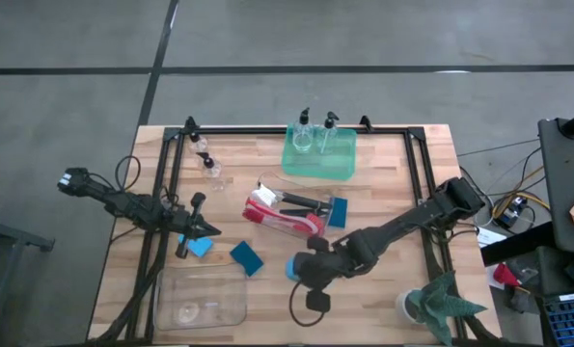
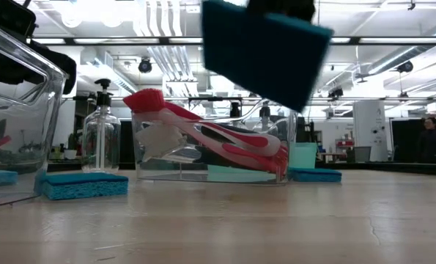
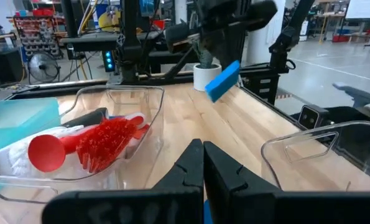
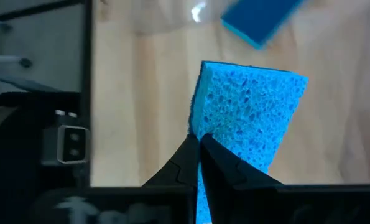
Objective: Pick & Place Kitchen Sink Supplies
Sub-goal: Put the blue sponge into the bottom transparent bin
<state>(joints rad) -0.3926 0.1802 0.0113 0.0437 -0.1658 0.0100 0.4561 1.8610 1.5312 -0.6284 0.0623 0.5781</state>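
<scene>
The left gripper (image 1: 209, 229) hovers low over the table's (image 1: 383, 183) left half, its jaws pressed together on nothing; a blue sponge (image 1: 201, 247) lies just beside its tip, toward the front edge. An empty clear bin (image 1: 202, 299) sits at the front-left corner, its near wall close to the table's front edge. Between that bin and the middle lies a second blue sponge (image 1: 247, 257), tilted, with bare wood around it.

At the centre, a clear bin (image 1: 288, 204) holds a red dish brush (image 1: 267, 214) and a black-handled one (image 1: 302, 201) — in the low view the red brush (image 2: 203, 132) leans across inside the bin. Another blue sponge (image 1: 338, 212) touches that bin's right side. Near the back edge a green translucent tray (image 1: 320, 159) carries two pump bottles (image 1: 303, 135), and two more small bottles (image 1: 207, 164) stand toward the back-left corner.

The right gripper (image 1: 304, 268) hangs over the front-centre of the table, clamped shut on a blue sponge (image 4: 250, 112) held clear of the wood. From above this sponge is mostly hidden by the gripper; in the low view it is cut off at the top. A potted plant (image 1: 436, 304) stands at the front-right corner, just beside the right arm's path; the wood between the held sponge and the empty bin is open.
</scene>
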